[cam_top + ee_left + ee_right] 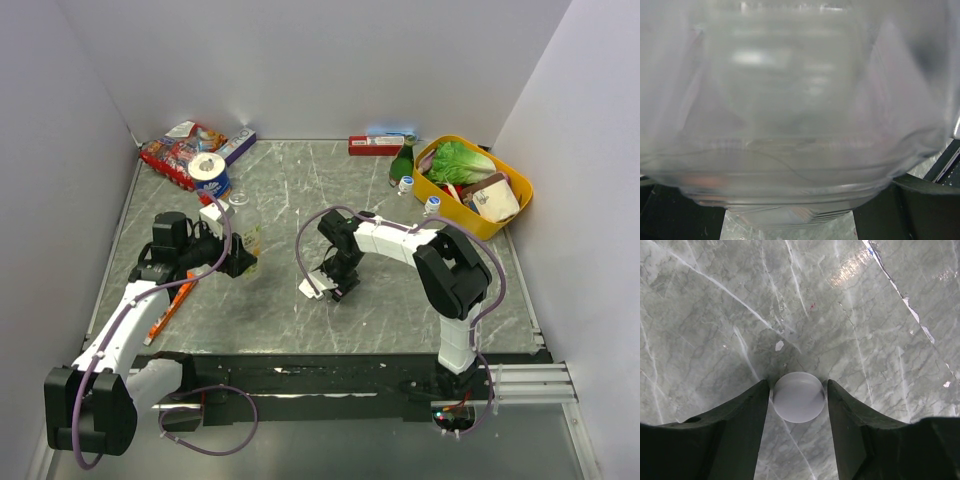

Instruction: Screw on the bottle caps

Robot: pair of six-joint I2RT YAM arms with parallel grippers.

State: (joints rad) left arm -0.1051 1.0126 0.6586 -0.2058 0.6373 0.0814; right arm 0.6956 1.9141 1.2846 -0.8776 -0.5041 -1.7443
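— Where is the white cap?

— Flat on the tabletop, near its middle, right between the fingers of my right pincer. From that wrist I see one black finger at the cap's 9 o'clock and the other at its 3 o'clock. Both are hard up beside its rim.

— So you are clenched on it?

— I cannot tell. The fingers stand at its sides, but whether they press it or only sit just beside it does not show.

— And your left?

— My left pincer is clenched on the clear bottle, the one with the yellow label. It is upright or nearly so, with its mouth open. It stands at 9 o'clock from my right pincer, apart from it. In the left wrist view its clear wall is a blur that fills almost everything, with my dark fingers at the bottom corners.

— The other bottles?

— Two blue-topped bottles stand at 2 o'clock on the tabletop, just beside the yellow basket. A green bottle is at their 12 o'clock.

— Anything else?

— A blue can with a white top at 10 o'clock, near a red snack packet. A red box lies at 12 o'clock by the far wall. A long, thin orange box lies at 8 o'clock, beside my left arm.
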